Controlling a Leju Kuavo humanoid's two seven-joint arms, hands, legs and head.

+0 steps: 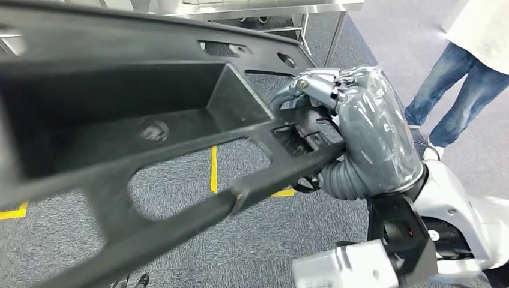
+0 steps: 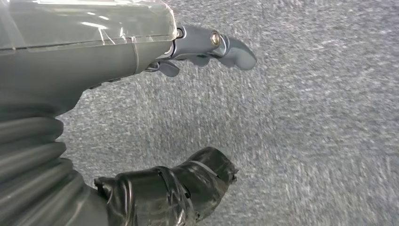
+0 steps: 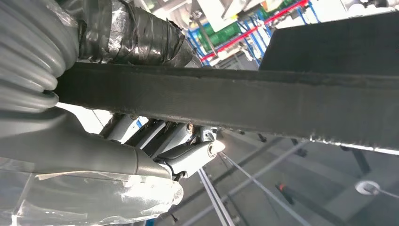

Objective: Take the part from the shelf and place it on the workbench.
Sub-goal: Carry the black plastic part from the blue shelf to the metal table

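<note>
Right fingers (image 1: 312, 84): silver and curled over the upper edge of the part, clenched on it; in the right wrist view the fingers (image 3: 188, 155) press one face of the bar and the taped dark thumb (image 3: 131, 35) presses the opposite face.
Right hand (image 1: 354, 129): grey, wrapped in clear film, holding the part at its near end; the ribbed wrist cover bends beneath the part.
Part (image 1: 150, 138): long black moulded frame with an open box-shaped pocket and cut-out windows; held in the air above the carpet, tilted, stretching away from the right hand.
Left fingers (image 2: 214, 47): spread apart, grasping nothing.
Left hand (image 2: 155, 113): hangs over the grey carpet (image 2: 306, 132), its taped black thumb (image 2: 188, 183) well apart from the fingers.
Carpet: grey, with yellow tape lines (image 1: 213, 168) below the part.
Counter (image 1: 270, 9): metal, on thin legs, beyond the part's far edge.
Person (image 1: 462, 66): in blue jeans, standing beyond the right hand.
</note>
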